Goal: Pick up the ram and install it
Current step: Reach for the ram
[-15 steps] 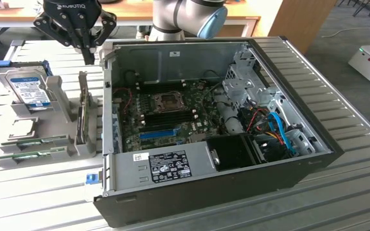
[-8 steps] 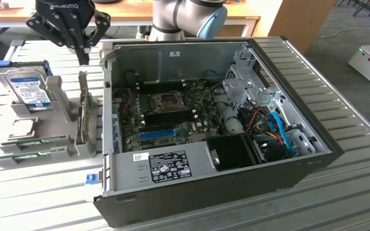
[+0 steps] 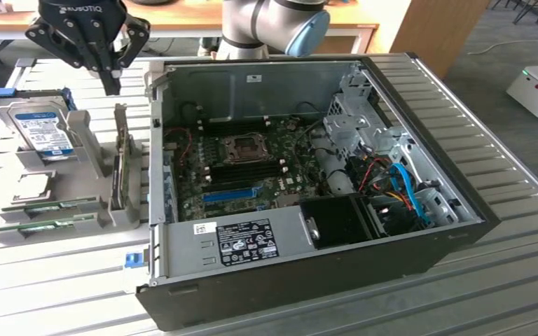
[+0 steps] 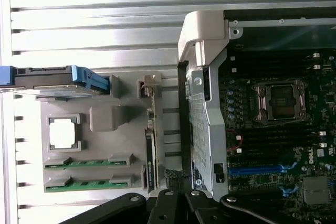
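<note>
**benchrat:** So where are we with the ram [image 4: 86, 162]? We see a thin green stick sitting edge-up in the gray holder [image 4: 94, 148]. The holder is on the slatted table [image 3: 64, 294] outside the case [image 3: 279, 280], and there's a second stick [image 4: 86, 183] just beside the first.

**slotjockey:** Yep, and our gripper [image 3: 110, 85] hangs above the table near the holder's hard-drive end. Its fingers are pressed together, pinching nothing, well apart from either stick.

**benchrat:** Handling-wise we reckon it's light and stiff but thin, so it's easy to tip and not something to squeeze hard. The chips and contact edge look fragile. We'd take it across the flat faces near the middle of the exposed long edge, since the holder's tabs cover both ends.

**slotjockey:** Neighbours we're watching:
- the CPU chip [image 4: 63, 132] near it
- the hard drive [image 3: 45, 129] standing in its blue bracket
- a card [image 3: 122, 157] standing upright between the sticks and the case

The case wall also stands between holder and motherboard [image 3: 250, 175], and loose red and blue cables [image 3: 400, 185] crowd the inside on the exterior view's right.
</note>
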`<state>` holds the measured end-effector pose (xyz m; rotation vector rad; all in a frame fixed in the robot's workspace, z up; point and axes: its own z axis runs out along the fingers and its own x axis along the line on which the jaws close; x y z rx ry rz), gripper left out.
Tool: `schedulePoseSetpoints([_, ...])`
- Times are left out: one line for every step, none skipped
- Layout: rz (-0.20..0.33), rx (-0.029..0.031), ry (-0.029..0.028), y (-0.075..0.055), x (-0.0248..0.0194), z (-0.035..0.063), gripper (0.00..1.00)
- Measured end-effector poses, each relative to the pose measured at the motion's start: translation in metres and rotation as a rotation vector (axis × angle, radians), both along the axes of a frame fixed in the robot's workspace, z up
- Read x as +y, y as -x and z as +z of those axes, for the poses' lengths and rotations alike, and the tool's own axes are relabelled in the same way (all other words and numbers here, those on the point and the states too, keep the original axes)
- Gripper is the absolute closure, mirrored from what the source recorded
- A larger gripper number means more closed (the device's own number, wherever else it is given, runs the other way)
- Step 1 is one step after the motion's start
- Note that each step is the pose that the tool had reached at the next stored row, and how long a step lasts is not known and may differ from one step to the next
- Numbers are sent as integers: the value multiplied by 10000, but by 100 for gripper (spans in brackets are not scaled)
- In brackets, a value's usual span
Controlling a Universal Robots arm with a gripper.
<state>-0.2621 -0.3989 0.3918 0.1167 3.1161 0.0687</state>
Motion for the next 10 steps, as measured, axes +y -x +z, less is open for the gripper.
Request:
schedulePoseSetpoints([0,-1,0,15,0,-1,89])
schedulePoseSetpoints([0,-1,0,30,0,0,89])
schedulePoseSetpoints([0,-1,0,45,0,-1,89])
schedulePoseSetpoints([0,-1,0,59,0,-1,89])
schedulePoseSetpoints([0,0,0,73,0,-1,89])
schedulePoseSetpoints([0,0,0,87,0,-1,89])
schedulePoseSetpoints([0,-1,0,103,0,-1,89])
schedulePoseSetpoints([0,-1,0,117,0,-1,89])
schedulePoseSetpoints([-1,-1,0,132,0,-1,89])
schedulePoseSetpoints([-1,0,0,146,0,-1,89])
